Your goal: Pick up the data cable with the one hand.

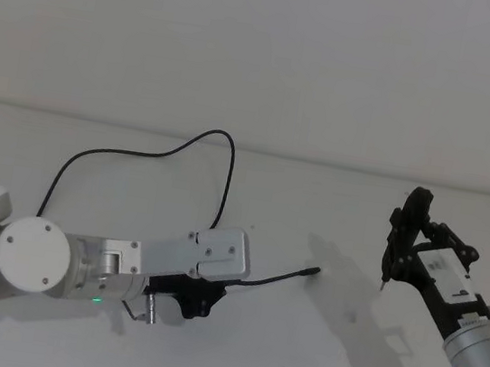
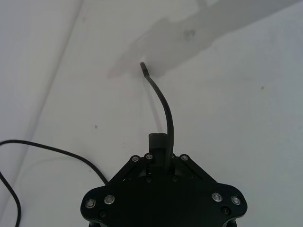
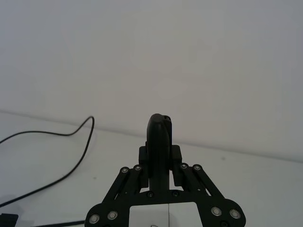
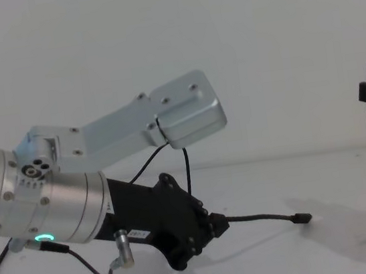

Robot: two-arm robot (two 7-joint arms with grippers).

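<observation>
Left hand (image 2: 161, 144) pinches data cable (image 2: 163, 101); head view adds slack loop, right hand (image 1: 417, 258) gripping pointed tool (image 1: 415, 207).

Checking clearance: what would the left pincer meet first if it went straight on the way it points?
Left pincer, shut on the data cable, faces bare table; only the cable's plug lies ahead, depth unclear. Right pincer hangs aside.

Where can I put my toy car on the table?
Bare table lies between the cable's loop and the right gripper with its pointed tool, and in front of the plug. Crowded: around the left gripper, shut on the cable.
</observation>
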